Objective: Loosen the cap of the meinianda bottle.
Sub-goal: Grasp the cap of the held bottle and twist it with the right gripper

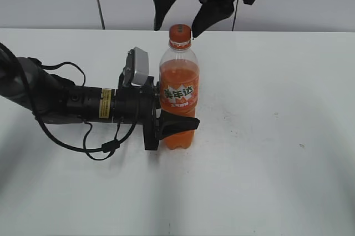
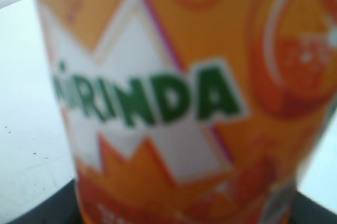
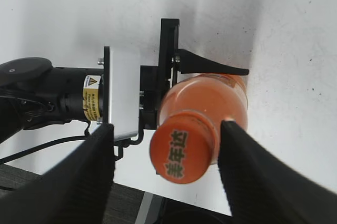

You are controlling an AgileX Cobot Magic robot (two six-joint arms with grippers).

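Note:
The meinianda bottle (image 1: 179,94) stands upright on the white table, with orange drink and an orange label. In the left wrist view its label (image 2: 174,97) fills the frame. Its orange cap (image 1: 179,33) with green characters is on the neck and also shows in the right wrist view (image 3: 181,150). My left gripper (image 1: 177,125) lies sideways and is shut on the bottle's lower body. My right gripper (image 1: 178,22) hangs above the cap, open, with one finger on each side of it (image 3: 166,145), not touching it.
The white table (image 1: 266,136) runs to a grey wall at the back. The left arm (image 1: 66,103) and its cables lie along the table on the left. The table's near edge and dark floor (image 3: 126,205) show in the right wrist view.

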